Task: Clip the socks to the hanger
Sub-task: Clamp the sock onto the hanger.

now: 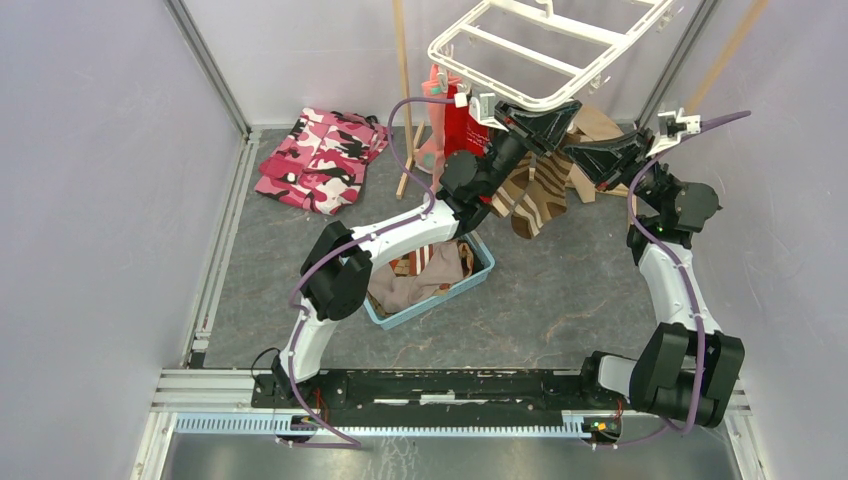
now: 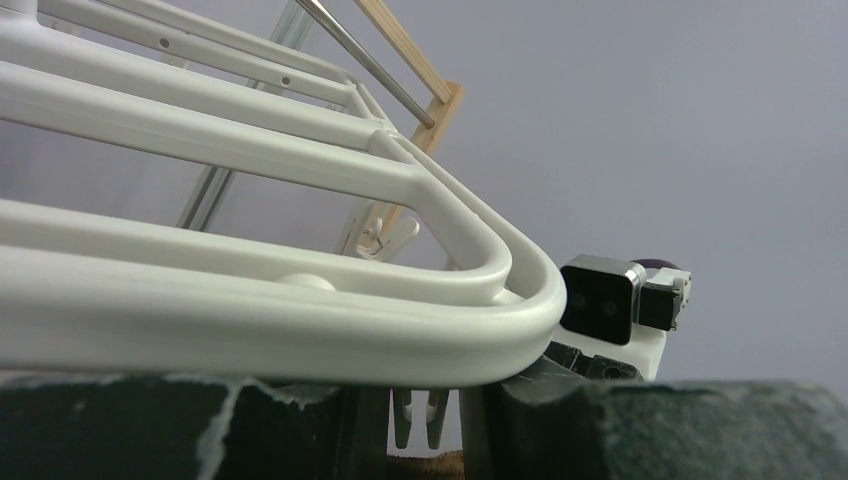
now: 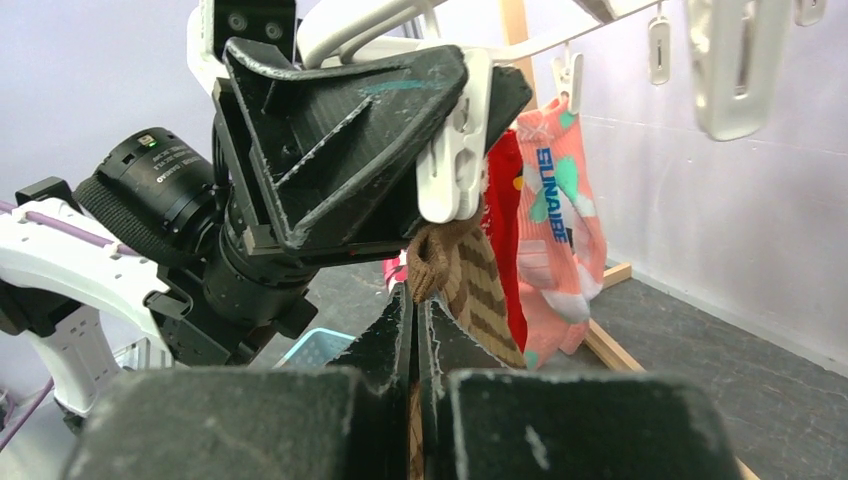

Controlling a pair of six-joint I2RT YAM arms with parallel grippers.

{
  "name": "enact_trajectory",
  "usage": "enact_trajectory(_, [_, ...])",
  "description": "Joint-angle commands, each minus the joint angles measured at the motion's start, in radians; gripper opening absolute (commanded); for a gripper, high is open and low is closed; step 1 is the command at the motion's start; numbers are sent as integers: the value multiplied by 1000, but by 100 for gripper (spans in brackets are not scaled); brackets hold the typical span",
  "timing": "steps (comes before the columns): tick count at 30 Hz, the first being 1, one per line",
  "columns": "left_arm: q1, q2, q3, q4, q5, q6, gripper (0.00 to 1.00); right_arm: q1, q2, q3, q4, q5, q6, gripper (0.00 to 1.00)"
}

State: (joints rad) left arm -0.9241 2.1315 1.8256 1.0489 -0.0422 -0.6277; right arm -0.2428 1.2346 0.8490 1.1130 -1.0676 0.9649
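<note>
The fingers point(image 3: 392, 335) of the right gripper point(image 3: 416, 300) are clenched on the brown striped sock point(image 3: 470, 285), just under its cuff. The left gripper point(image 3: 478, 95) pinches one white clip peg point(image 3: 452, 160), which hangs below a rounded corner of the hanger point(image 1: 545, 60), above the far edge of the table point(image 1: 600, 290). The cuff lies directly above the right fingertips and just below the mouth of the peg; whether it touches the peg already, the view does not tell. The long axis of the sock goes straight down. The right arm is the nearer one, so probably it must lift the cuff up into the peg. Counted: one hanger and three socks at it. One salmon-pink sock point(image 3: 560, 200) and one red sock point(image 3: 503, 190) are already clipped, and the brown one is in hand. More fabric lies in the one blue basket point(image 1: 440, 302), its number unclear.
</note>
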Motion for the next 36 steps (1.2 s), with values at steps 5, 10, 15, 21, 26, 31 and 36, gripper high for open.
enact_trajectory(5, [14, -71, 1, 40, 2, -44, 2, 8, -31, 24, 52, -32, 17, 0])
enact_trajectory(10, [17, -73, 2, 43, 6, -57, 2, 11, -28, 13, 153, -42, 99, 0])
enact_trajectory(15, [22, -74, 1, 46, 11, -72, 2, 21, -47, 11, 168, -49, 107, 0])
enact_trajectory(21, [26, -74, -4, 56, 19, -104, 2, 28, -36, 27, 171, -47, 108, 0])
enact_trajectory(26, [35, -82, -17, 69, 26, -135, 2, 28, 32, 40, 311, -19, 210, 0])
enact_trajectory(31, [48, -88, -30, 82, 37, -171, 2, 17, 91, 53, 437, 0, 302, 0])
enact_trajectory(36, [54, -90, -37, 94, 38, -198, 2, 5, 107, 54, 433, 15, 293, 0])
